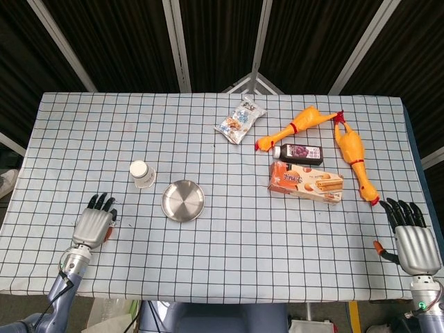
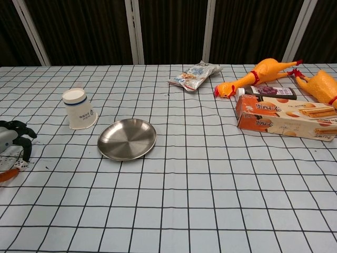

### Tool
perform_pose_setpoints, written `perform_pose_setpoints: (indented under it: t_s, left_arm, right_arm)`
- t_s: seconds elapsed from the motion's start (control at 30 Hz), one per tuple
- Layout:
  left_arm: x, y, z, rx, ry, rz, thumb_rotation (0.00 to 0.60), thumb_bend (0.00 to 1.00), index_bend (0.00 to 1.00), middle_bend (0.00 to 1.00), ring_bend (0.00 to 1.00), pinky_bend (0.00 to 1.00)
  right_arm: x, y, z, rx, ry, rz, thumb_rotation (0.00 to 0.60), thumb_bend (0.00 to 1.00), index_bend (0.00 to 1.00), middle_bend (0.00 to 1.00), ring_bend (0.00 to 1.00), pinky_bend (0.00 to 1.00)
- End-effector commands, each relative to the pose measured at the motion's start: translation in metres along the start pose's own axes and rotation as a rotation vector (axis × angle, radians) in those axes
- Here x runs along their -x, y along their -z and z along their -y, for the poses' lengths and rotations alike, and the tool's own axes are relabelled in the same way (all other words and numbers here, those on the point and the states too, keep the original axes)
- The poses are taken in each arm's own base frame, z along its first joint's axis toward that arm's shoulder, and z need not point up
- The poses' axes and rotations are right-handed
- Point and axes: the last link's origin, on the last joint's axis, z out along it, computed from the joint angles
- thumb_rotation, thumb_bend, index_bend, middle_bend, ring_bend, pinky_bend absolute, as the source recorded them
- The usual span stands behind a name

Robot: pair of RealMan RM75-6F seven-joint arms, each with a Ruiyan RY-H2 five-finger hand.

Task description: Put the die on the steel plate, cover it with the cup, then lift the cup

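Note:
The small white die (image 2: 21,165) lies on the checked cloth at the front left. My left hand (image 1: 94,223) hovers right over it, dark fingers (image 2: 25,149) curled down beside it and apart, the orange thumb tip (image 2: 7,176) on its near side; the die rests on the table, not lifted. A white paper cup (image 1: 142,173) stands upside down behind it, also in the chest view (image 2: 79,109). To the cup's right is the round steel plate (image 1: 183,200), bare (image 2: 127,139). My right hand (image 1: 413,238) hovers open at the table's front right corner.
A snack bag (image 1: 239,121) lies at the back middle. Two rubber chickens (image 1: 295,127) (image 1: 354,156), a dark bottle (image 1: 300,153) and a biscuit box (image 1: 305,182) crowd the right half. The table's front edge is close to both hands.

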Motion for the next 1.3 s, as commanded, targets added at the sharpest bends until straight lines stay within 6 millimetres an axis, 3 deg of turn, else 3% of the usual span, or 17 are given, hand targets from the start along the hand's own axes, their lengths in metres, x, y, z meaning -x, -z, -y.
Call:
perform_pose_setpoints:
  t_s: [0.03,1.13,1.3]
  left_arm:
    - [0.000,0.000,0.001,0.000,0.003,-0.002,0.600,0.51,0.46,0.14,0.06,0.10]
    - [0.000,-0.001,-0.002,0.008,0.028,-0.014,0.600,0.55,0.49,0.16,0.06,0.10]
    - [-0.008,-0.002,-0.012,0.051,0.087,-0.033,0.600,0.55,0.49,0.16,0.06,0.10]
  right_arm:
    - [0.000,0.000,0.000,0.002,0.001,0.000,0.600,0.26,0.12,0.11,0.08,0.00]
    - [0.002,0.000,0.002,0.000,-0.001,0.015,0.600,0.26,0.12,0.11,0.08,0.00]
    - [0.003,0.000,0.003,-0.003,0.002,0.020,0.600,0.26,0.12,0.11,0.08,0.00]
